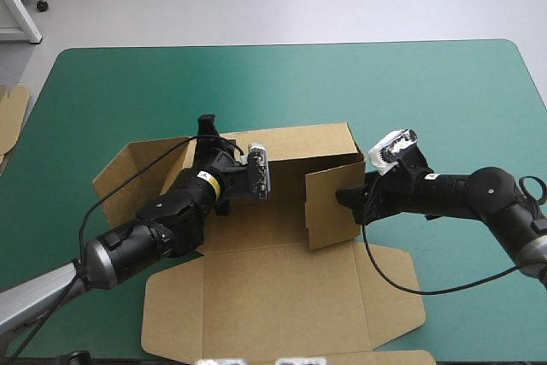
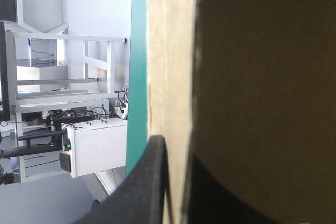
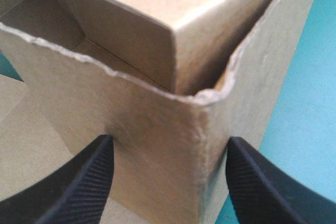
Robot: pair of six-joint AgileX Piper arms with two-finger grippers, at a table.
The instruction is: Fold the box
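Left gripper (image 1: pixel 207 126) clamps the brown cardboard box (image 1: pixel 282 245) by its far wall; right gripper (image 3: pixel 170 139), fingers (image 3: pixel 79 187) spread, straddles its right corner; spare brown board (image 1: pixel 10 117) lies at the table's left edge.

In the high view the left jaws are hidden behind their own wrist, the right jaws in view at a raised side wall (image 1: pixel 329 207) of the box (image 1: pixel 308 143). The near edge of the lid (image 1: pixel 256 297) and the spare board (image 1: pixel 10 113) at the left edge of the bench (image 1: pixel 128 83) are cut off.
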